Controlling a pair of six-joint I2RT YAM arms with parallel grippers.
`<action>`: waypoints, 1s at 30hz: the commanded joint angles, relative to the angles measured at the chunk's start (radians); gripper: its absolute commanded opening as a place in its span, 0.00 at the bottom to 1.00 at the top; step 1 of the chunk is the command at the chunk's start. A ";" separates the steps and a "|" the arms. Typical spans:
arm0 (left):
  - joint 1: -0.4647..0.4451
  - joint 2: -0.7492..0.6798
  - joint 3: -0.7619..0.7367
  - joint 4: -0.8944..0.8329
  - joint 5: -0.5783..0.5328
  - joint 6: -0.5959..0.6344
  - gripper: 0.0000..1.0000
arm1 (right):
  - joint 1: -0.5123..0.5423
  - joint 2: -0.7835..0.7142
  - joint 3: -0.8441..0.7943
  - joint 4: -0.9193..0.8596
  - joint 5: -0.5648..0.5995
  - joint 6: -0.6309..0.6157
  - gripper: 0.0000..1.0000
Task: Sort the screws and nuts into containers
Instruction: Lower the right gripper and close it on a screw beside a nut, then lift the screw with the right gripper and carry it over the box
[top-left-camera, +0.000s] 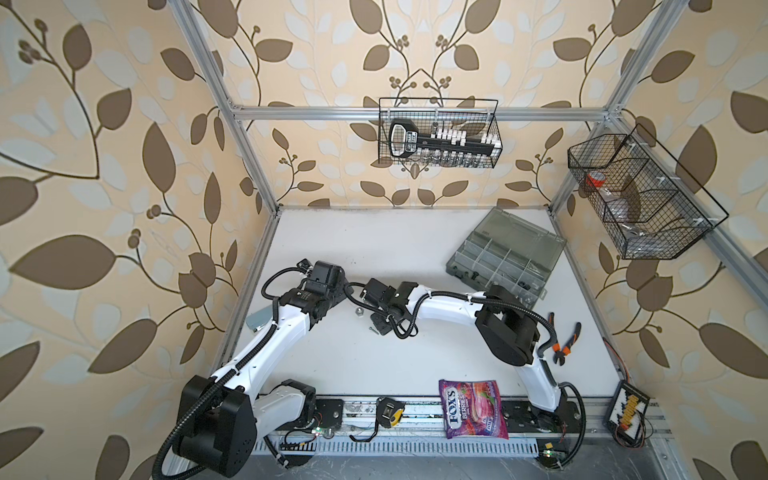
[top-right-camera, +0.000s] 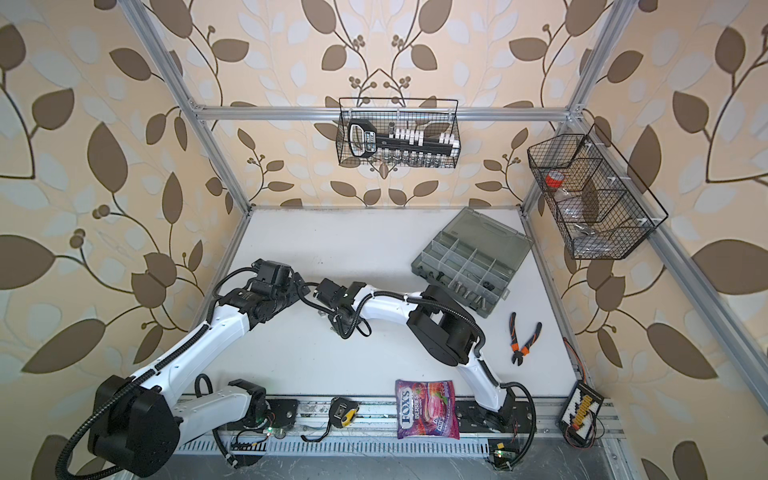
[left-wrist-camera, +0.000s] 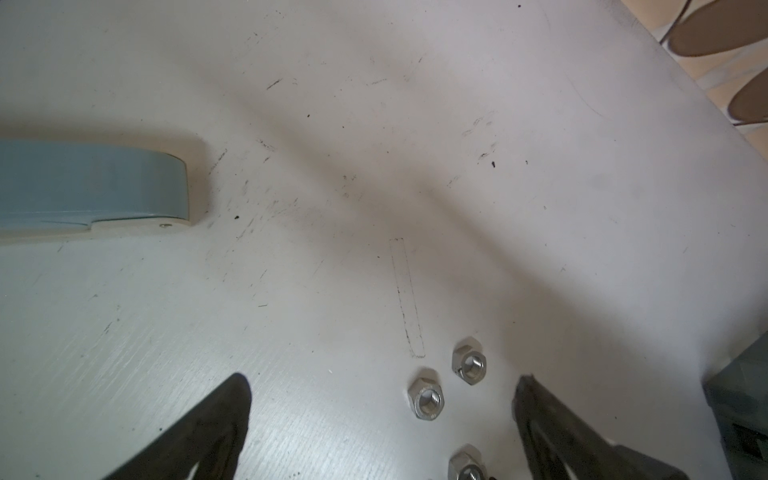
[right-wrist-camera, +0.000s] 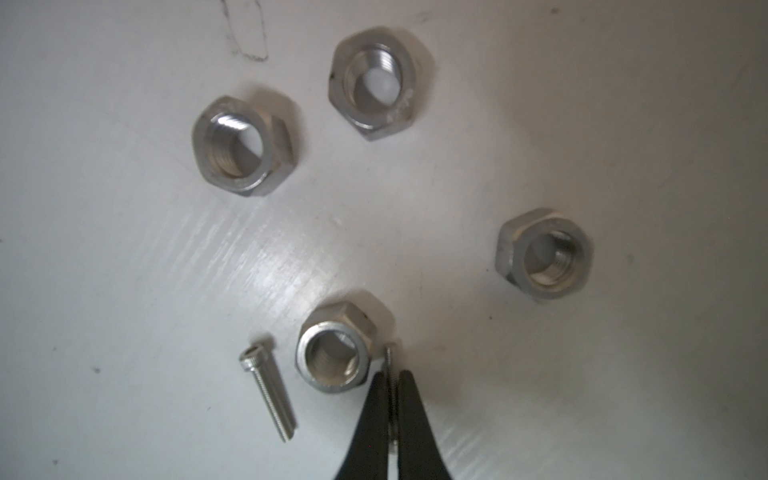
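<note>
Several silver nuts (right-wrist-camera: 245, 147) (right-wrist-camera: 380, 83) (right-wrist-camera: 544, 255) (right-wrist-camera: 334, 349) lie on the white table. A thin loose screw (right-wrist-camera: 268, 392) lies beside the nearest nut. My right gripper (right-wrist-camera: 390, 386) is shut on a second thin screw (right-wrist-camera: 389, 361), right next to that nut. My left gripper (left-wrist-camera: 382, 386) stands wide open well above the table, with three nuts (left-wrist-camera: 426, 401) (left-wrist-camera: 469, 363) (left-wrist-camera: 465, 465) between its fingers, touching none. In both top views the grey organizer box (top-left-camera: 453, 266) (top-right-camera: 419, 264) with its containers lies open at the back right.
Orange-handled pliers (top-left-camera: 561, 340) lie right of the right arm. A candy bag (top-left-camera: 471, 409) and a tape measure (top-left-camera: 388, 411) sit at the front edge. A grey-blue block (left-wrist-camera: 91, 187) lies at the table's left side. Black wire baskets (top-left-camera: 438, 133) (top-left-camera: 636, 195) hang on the frame.
</note>
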 joint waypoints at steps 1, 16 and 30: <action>0.008 -0.026 0.014 -0.001 -0.036 0.006 0.99 | -0.004 0.039 -0.019 -0.056 0.008 -0.002 0.01; 0.008 -0.028 0.012 -0.002 -0.034 0.004 0.99 | -0.027 -0.123 -0.125 -0.060 0.028 0.017 0.00; 0.008 -0.014 0.020 0.006 -0.016 0.004 0.99 | -0.179 -0.360 -0.234 -0.059 0.055 0.030 0.00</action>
